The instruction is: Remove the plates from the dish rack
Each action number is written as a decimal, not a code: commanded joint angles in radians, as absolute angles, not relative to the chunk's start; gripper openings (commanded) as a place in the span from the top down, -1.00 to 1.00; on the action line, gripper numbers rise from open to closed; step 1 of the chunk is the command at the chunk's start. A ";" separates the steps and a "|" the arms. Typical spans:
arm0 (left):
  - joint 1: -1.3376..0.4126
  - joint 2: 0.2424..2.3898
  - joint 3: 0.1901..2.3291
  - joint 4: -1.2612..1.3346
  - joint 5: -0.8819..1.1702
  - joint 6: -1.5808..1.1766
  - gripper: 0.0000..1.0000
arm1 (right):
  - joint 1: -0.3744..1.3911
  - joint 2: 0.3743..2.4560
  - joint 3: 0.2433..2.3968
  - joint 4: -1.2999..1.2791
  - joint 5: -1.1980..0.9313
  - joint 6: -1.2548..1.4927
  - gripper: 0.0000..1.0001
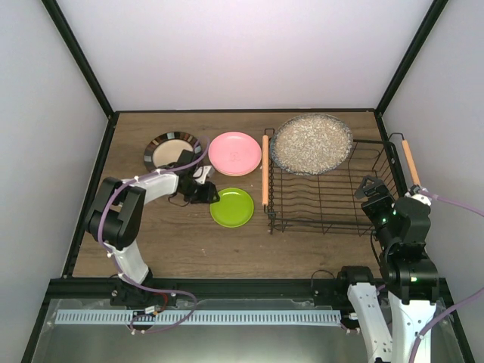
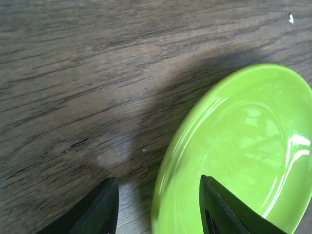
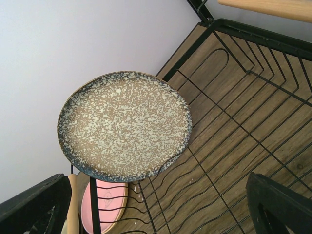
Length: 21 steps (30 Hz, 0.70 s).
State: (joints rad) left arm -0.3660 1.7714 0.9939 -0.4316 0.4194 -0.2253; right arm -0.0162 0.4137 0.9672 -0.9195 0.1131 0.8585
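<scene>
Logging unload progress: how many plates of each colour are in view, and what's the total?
Speckled grey plate: 1
Pink plate: 1
Lime green plate: 1
Cream plate with dark rim: 1
Total: 4

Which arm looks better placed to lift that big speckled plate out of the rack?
Right. The right gripper, open, hangs at the dish rack facing the speckled plate. The left gripper sits apart, open around the rim of the lime green plate.
</scene>
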 commanded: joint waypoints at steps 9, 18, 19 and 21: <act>-0.213 1.500 1.448 -0.451 0.368 0.080 -0.68 | -0.006 0.383 0.984 -0.960 0.151 0.885 -1.00; -0.341 1.931 2.179 -0.490 0.546 0.299 -0.81 | -0.006 0.420 0.977 -0.896 0.104 0.872 -1.00; -0.361 1.980 2.248 -0.503 0.572 0.312 -0.79 | -0.006 0.418 0.989 -0.905 0.105 0.871 -1.00; -0.405 2.049 2.314 -0.499 0.624 0.338 -0.71 | -0.006 0.405 1.003 -0.935 0.108 0.872 -1.00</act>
State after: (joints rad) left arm -0.3378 1.8713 2.2143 -0.3756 0.4911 0.2298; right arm -0.0162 0.4156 0.9607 -0.9199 0.1055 0.8738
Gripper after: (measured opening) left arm 0.885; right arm 0.997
